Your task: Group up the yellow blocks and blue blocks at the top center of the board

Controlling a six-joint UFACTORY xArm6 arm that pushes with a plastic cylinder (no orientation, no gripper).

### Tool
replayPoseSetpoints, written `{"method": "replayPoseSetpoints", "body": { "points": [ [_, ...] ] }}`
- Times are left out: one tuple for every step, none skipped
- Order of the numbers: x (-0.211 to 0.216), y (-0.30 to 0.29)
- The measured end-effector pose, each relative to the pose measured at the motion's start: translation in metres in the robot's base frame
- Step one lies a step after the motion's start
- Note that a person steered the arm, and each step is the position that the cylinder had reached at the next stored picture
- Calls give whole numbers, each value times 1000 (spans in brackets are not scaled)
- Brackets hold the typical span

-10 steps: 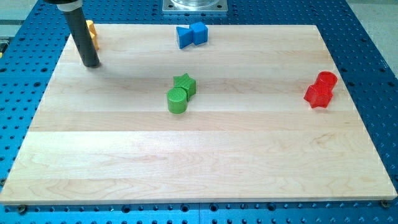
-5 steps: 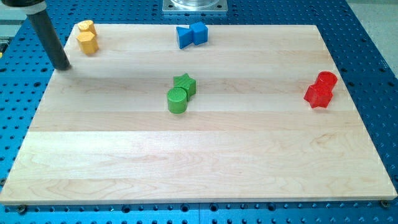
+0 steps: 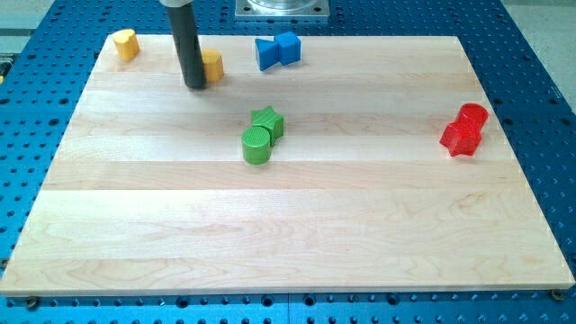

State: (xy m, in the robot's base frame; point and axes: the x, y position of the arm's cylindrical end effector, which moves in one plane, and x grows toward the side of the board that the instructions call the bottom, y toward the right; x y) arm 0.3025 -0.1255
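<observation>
My tip (image 3: 194,85) rests on the board near the view's top, left of centre. A yellow block (image 3: 211,65) sits just right of the rod, touching or nearly touching it. A second yellow block (image 3: 125,43) stays in the top left corner. Two blue blocks (image 3: 276,50) stand side by side at the top centre, a short way right of the nearer yellow block.
A green star (image 3: 268,121) and a green cylinder (image 3: 256,144) touch each other at the board's middle. Two red blocks (image 3: 464,129) sit together at the right edge. A metal mount (image 3: 282,8) lies beyond the top edge.
My tip swept from the board's left edge rightward along the top. One yellow block slid with it toward the blue blocks; the other yellow block stayed in the corner.
</observation>
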Motion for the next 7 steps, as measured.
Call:
{"method": "replayPoseSetpoints", "body": {
  "points": [
    [-8, -25],
    [-33, -17],
    [-36, 17],
    [-61, 9],
    [-77, 52],
    [-77, 105],
    [-77, 106]
  ]
}}
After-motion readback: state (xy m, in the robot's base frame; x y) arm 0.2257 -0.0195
